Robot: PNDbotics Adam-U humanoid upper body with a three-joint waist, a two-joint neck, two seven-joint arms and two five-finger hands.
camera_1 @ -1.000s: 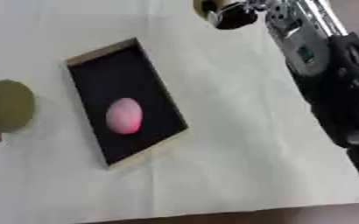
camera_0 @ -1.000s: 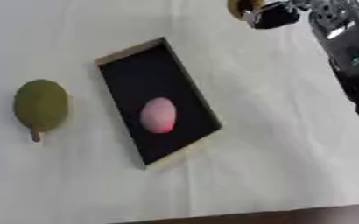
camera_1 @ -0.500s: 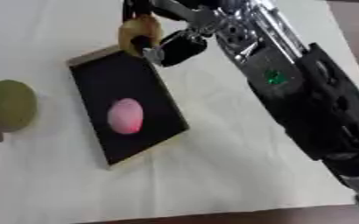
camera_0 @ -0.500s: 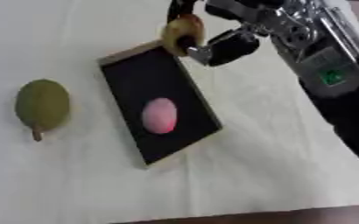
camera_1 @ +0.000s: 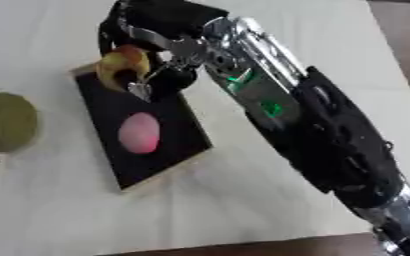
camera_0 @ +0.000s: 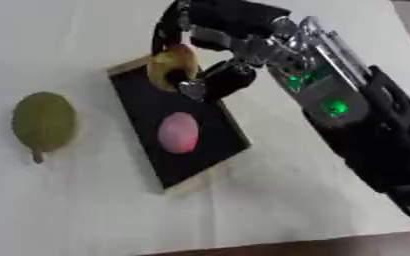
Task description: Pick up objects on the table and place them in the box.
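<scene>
A shallow black box [camera_0: 147, 102] with a pale rim lies askew on the white table. A pink round object [camera_0: 179, 132] rests inside it. My right hand [camera_0: 210, 30] reaches in from the lower right and hangs over the box's far end, its fingers curled round a yellow and red fruit [camera_0: 173, 66]. The fruit is held just above the box's far corner. A green pear-shaped fruit [camera_0: 43, 121] with a short stem lies on the table left of the box. My left hand shows in neither view.
My right forearm [camera_0: 357, 125], black and silver with green lights, crosses the right side of the table. A brown table edge [camera_0: 313, 245] runs along the bottom.
My right arm has reached in from the right, carrying the yellow-red fruit down and left to above the box's far end. The pink object and green fruit lie as before.
</scene>
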